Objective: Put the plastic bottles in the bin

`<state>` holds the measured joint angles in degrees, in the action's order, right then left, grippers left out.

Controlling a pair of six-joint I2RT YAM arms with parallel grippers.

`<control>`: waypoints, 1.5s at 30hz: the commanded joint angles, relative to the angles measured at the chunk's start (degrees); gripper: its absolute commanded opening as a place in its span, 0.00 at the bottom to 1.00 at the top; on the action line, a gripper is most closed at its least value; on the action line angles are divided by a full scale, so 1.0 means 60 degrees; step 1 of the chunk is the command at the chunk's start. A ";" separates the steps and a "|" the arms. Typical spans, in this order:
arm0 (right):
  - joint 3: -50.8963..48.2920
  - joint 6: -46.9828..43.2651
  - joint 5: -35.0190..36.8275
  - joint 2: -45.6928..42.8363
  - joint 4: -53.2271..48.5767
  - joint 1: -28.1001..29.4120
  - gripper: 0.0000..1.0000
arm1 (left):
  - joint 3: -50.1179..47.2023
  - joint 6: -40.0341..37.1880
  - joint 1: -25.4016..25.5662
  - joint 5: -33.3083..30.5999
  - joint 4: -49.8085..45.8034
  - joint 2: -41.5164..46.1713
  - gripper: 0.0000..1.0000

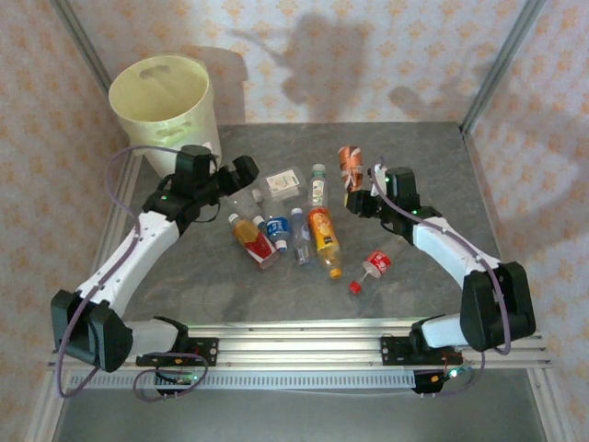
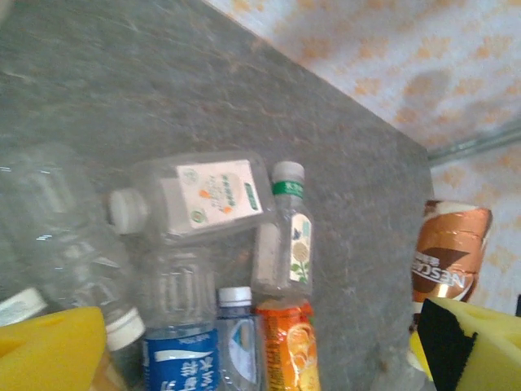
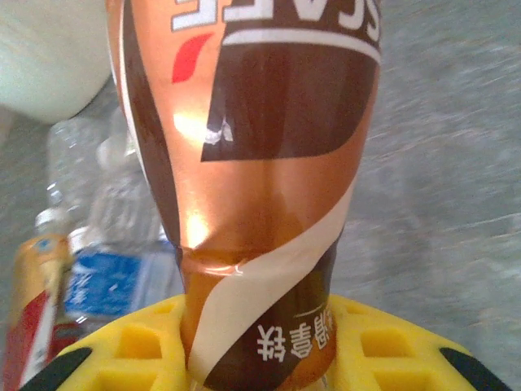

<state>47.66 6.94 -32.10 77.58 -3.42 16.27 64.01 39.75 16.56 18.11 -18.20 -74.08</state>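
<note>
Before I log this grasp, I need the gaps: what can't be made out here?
- Brown-orange bottle, right wrist view: neck end hidden in the right hand.
- Blue-label bottle, left wrist view: cut off by bottom edge.
- Bin, top view: base hidden behind left arm.

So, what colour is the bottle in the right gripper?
The bottle is copper-orange and dark brown with a cream stripe; it shows best in the right wrist view.

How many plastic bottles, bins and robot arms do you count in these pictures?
plastic bottles: 9, with 1 held in the right end effector and 8 lying on the table; more may hide under the left arm
bin: 1
robot arms: 2
Total: 12
</note>
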 commanded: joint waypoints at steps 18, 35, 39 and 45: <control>0.0162 0.0159 -0.2517 -0.0234 0.1171 0.1130 0.05 | 0.1468 0.0226 0.1499 0.3160 0.2868 -0.2655 0.99; 0.0582 0.1120 -0.3184 0.0314 0.2654 0.1888 0.07 | 0.1507 0.0145 0.1919 0.2669 0.3110 -0.2912 0.66; 0.0712 0.1112 -0.3466 0.0460 0.2481 0.1898 0.11 | 0.1418 0.0099 0.1923 0.2809 0.3167 -0.2814 0.58; 0.0773 0.1157 -0.3374 0.0429 0.2409 0.1893 0.27 | 0.1418 0.0128 0.1927 0.2516 0.3186 -0.2799 0.52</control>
<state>49.84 13.08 -51.70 80.01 8.62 27.33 73.08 41.12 27.59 32.47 -1.32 -92.68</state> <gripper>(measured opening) 0.321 0.566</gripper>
